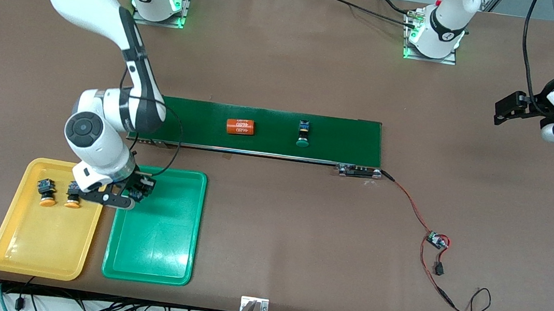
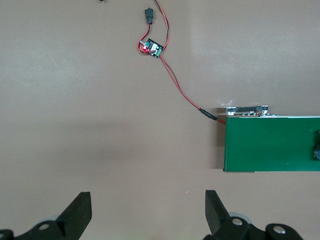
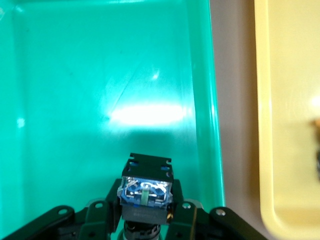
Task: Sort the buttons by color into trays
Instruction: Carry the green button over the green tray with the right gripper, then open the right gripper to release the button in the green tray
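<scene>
I have the right gripper (image 1: 139, 193) clamped on a push-button switch (image 3: 145, 196), hanging over the green tray (image 1: 156, 256) near the tray's corner closest to the conveyor belt (image 1: 269, 131) and the yellow tray (image 1: 39, 248). Its cap is hidden under the fingers, so I judge it green only from where I am carrying it. Two orange-capped buttons (image 1: 47, 192) (image 1: 74, 194) already lie in the yellow tray, at its end nearest the belt. One green-capped button (image 1: 303, 133) sits on the belt, with an orange cylinder (image 1: 240, 127) beside it. The left gripper (image 2: 147, 212) waits, jaws wide apart, over bare table off the belt's end near the red wire (image 1: 409, 204)

My worry: I am releasing close to the tray's rim, so the round cap could roll the switch against the wall or over it toward the yellow tray
</scene>
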